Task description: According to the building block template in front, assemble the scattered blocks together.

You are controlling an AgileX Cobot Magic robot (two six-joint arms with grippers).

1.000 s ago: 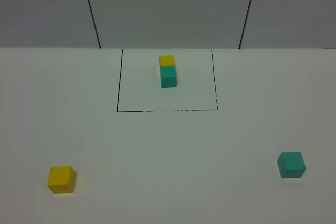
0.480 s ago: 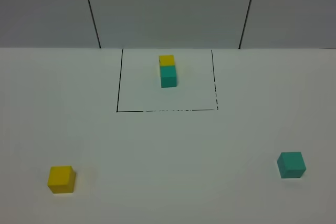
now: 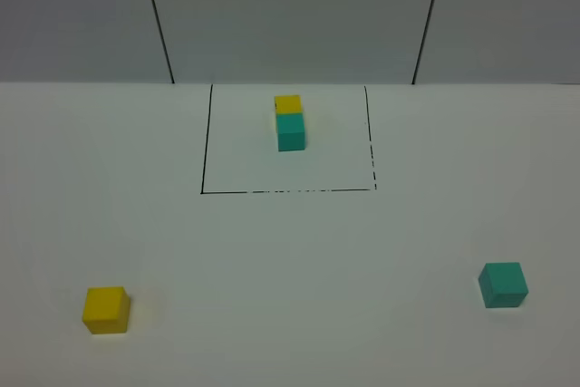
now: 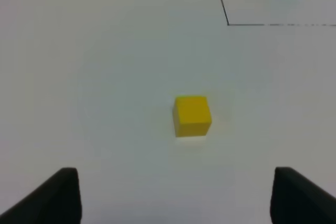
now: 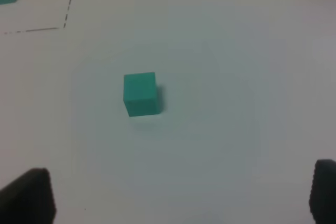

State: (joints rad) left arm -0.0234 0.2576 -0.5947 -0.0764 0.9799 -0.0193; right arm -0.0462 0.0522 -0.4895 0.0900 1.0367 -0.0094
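Yellow cube (image 3: 106, 309) sits near the surface's (image 3: 290, 260) front-left corner, teal cube (image 3: 503, 284) front-right, template (image 3: 290, 122) by the back edge; left fingers (image 4: 63, 195) and right fingers (image 5: 29, 195) spread, empty; we fear an off-centre descent nudging a cube away.

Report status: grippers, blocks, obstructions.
Left gripper open, yellow block ahead, untouched. Right gripper open, teal block ahead, untouched. Blocks far apart; template intact. Nothing in the way.

No visible shift in yellow cube (image 3: 106, 309) or teal cube (image 3: 503, 284)
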